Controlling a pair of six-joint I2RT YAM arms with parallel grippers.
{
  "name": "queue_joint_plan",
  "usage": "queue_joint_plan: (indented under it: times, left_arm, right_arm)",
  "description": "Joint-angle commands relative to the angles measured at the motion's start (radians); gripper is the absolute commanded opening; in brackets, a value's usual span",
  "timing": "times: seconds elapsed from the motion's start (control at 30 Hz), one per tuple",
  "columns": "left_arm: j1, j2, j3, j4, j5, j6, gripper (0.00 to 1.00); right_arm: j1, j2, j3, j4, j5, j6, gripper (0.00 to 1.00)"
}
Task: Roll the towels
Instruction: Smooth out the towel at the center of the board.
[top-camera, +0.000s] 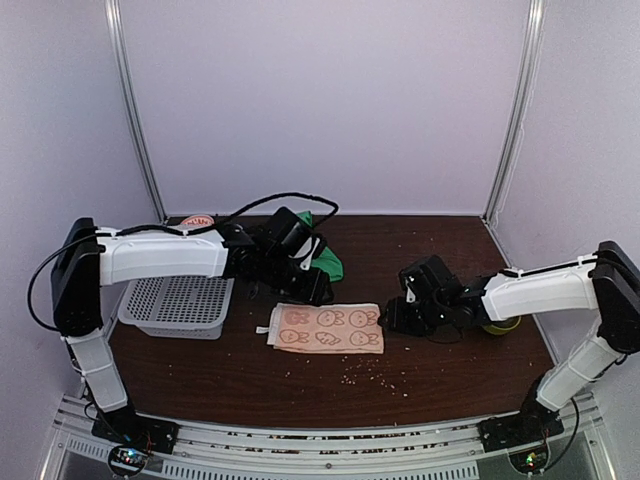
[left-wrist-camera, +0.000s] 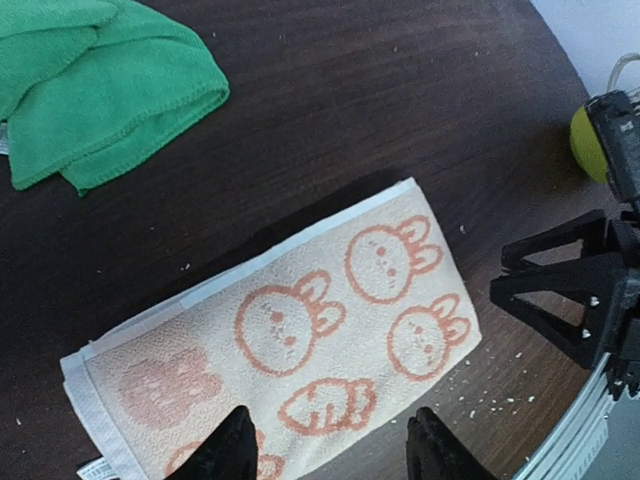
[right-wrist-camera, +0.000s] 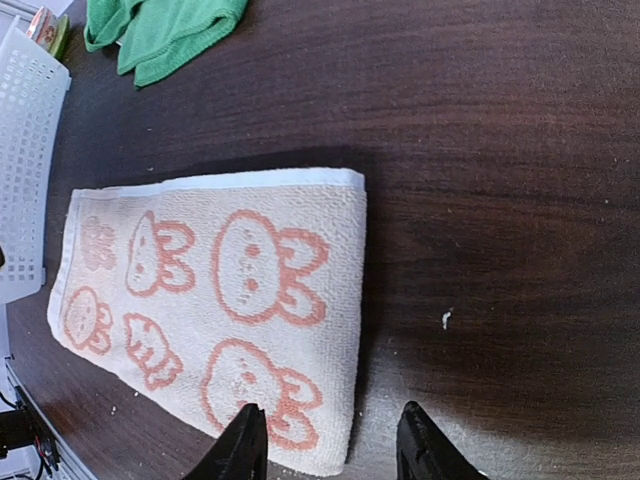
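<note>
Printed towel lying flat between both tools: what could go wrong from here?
The open right tool sits at the folded edge of the printed towel; it might pinch only the top layer, loosening the fold. The open left tool hovers close, so the arms could collide. Crumbs may get rolled in.

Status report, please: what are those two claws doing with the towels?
Open: left gripper, right gripper, both over the flat pinkish-beige cloth towel with orange bunny print, unrolled. Behind it, bright green cloth towel, crumpled. Nothing in the way.
</note>
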Motion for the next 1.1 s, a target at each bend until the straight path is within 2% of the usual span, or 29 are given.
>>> queue_joint_plan:
  times: [0.0,0.33,0.53,0.7,0.9,1.07]
  left_arm:
    - [-0.005,0.096,0.015,0.037,0.046,0.001,0.52]
    - [-0.012,0.167,-0.040,0.101,0.083,-0.029,0.48]
    - [-0.015,0.180,-0.068,0.103,0.074,-0.031,0.46]
    - [-0.022,0.184,-0.092,0.115,0.079,-0.033,0.45]
    - [-0.037,0.175,-0.106,0.109,0.073,-0.024,0.44]
    - [-0.043,0.118,-0.137,0.109,0.057,-0.019,0.44]
  right_arm:
    - [-0.009,0.039,-0.011,0.041,0.032,0.036,0.45]
    - [-0.043,0.128,-0.021,0.132,-0.060,0.073,0.44]
    - [-0.042,0.171,-0.017,0.153,-0.111,0.096,0.37]
    - [-0.042,0.195,-0.008,0.125,-0.120,0.090,0.26]
    - [-0.043,0.183,-0.007,0.063,-0.100,0.049,0.02]
    - [-0.051,0.128,0.003,-0.071,-0.063,-0.065,0.00]
